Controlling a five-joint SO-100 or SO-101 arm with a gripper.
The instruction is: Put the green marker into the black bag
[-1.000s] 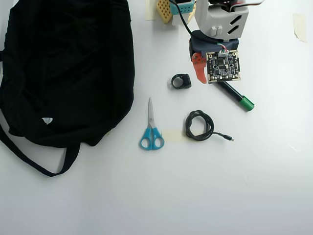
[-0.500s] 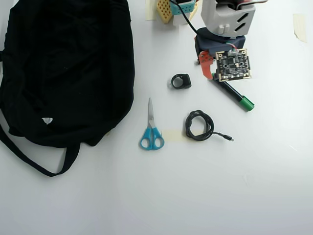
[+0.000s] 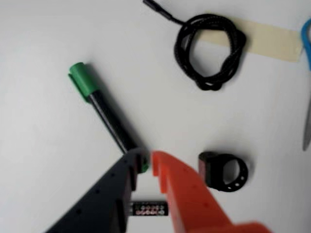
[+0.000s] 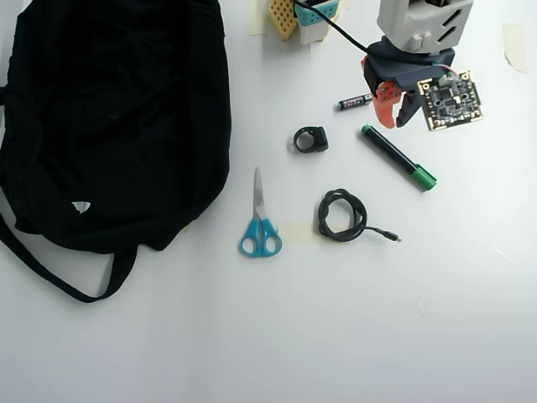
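Observation:
The green marker (image 4: 394, 156) lies flat on the white table at the right, green cap (image 3: 82, 80) pointing away from the arm. In the wrist view its black barrel (image 3: 110, 122) runs down to a small green end just at my fingertips. My gripper (image 4: 395, 123) (image 3: 147, 160) hovers over that end with its black and orange fingers a narrow gap apart, holding nothing. The black bag (image 4: 109, 109) fills the left of the overhead view, far from the gripper, with its strap trailing below.
A small black battery (image 4: 355, 102) (image 3: 148, 209) lies left of the gripper. A black ring-shaped clip (image 4: 310, 138) (image 3: 223, 171), blue-handled scissors (image 4: 260, 220) and a coiled black cable (image 4: 342, 216) (image 3: 211, 53) lie between marker and bag. Tape (image 3: 267, 39) is stuck under the cable.
In the overhead view the arm has swung right and slightly up, uncovering the battery and the marker's near end, which it hid before. Nothing on the table moved.

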